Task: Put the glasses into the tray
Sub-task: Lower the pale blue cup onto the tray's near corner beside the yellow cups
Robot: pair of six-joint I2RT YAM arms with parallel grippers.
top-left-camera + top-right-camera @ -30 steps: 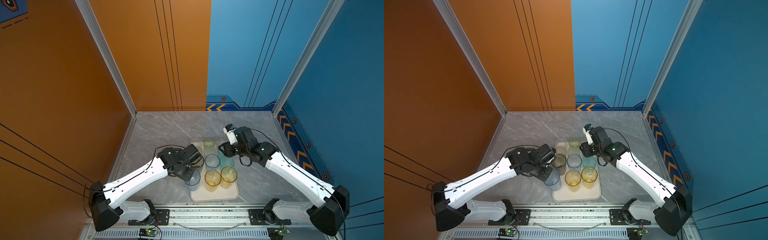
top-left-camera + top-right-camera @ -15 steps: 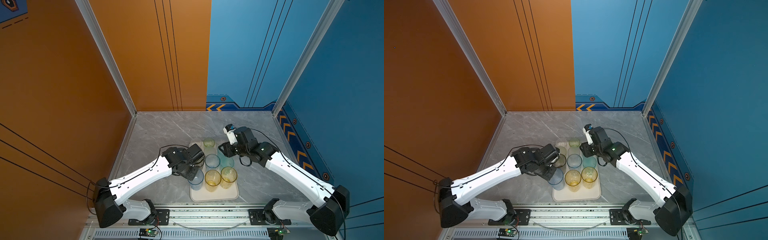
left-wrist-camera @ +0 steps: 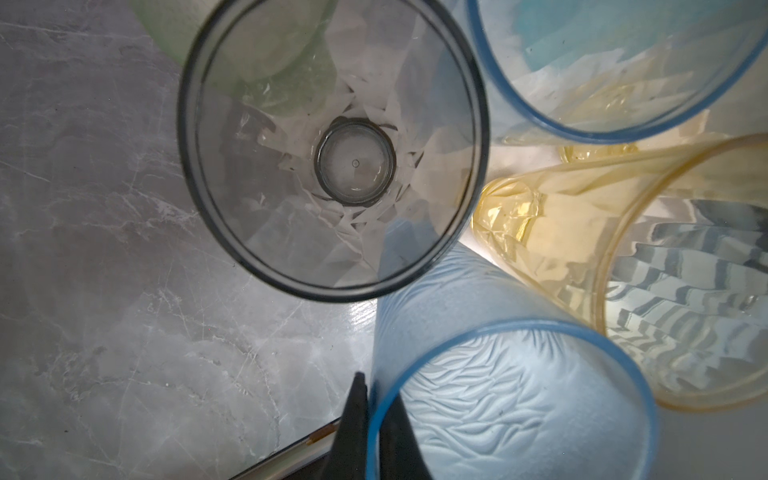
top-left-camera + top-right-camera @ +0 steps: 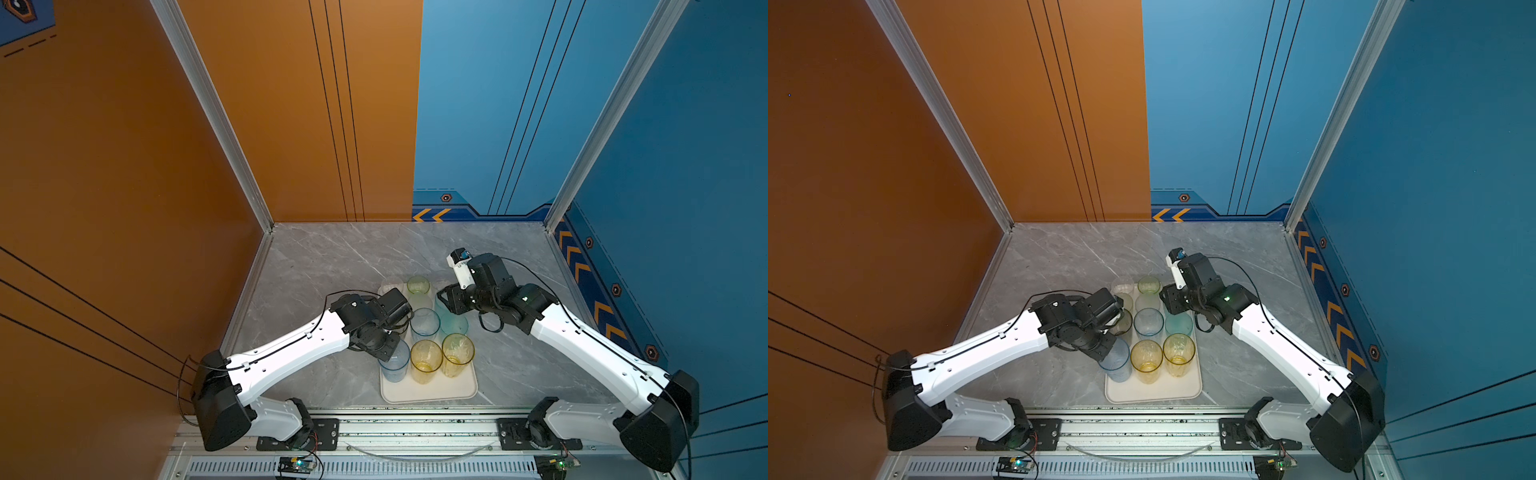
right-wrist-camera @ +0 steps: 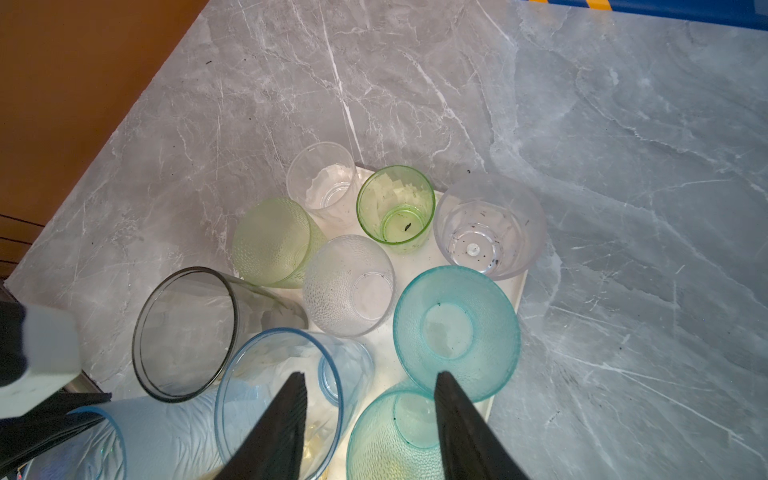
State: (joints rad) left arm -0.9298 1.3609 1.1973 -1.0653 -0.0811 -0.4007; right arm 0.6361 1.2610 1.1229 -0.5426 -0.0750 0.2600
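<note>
Pinching the rim of the frosted light-blue glass (image 3: 498, 395), the left gripper (image 3: 376, 388) has one finger inside the wall and one outside, clamped tight on it. In both top views this glass (image 4: 394, 365) (image 4: 1116, 365) sits at the tray's (image 4: 428, 392) corner nearest the left arm's base. Whether its foot rests on the tray floor I cannot tell.

Just beside it, along the same end of the tray, two yellow glasses (image 4: 426, 359) stand upright, close together. The smoky grey glass (image 3: 332, 145) stands upright inside the tray's left edge, next along from the held glass. A blue-rimmed clear glass (image 4: 424, 322) stands beside it at the tray's middle.

The right gripper (image 5: 370, 376) hovers above the tray's right side, its claw partly spread and holding nothing. Two frosted teal glasses (image 5: 457, 328) stand below it on the tray.

Toward the tray's far end stand a frosted green glass (image 5: 272, 241) and a dotted clear glass (image 5: 349, 286). Beyond them, along the far edge, are a small clear glass (image 5: 324, 178), a bright green glass (image 5: 395, 208) and a wide frosted cup (image 5: 490, 230). The tray itself lies on the grey marble tabletop (image 5: 623, 166).
</note>
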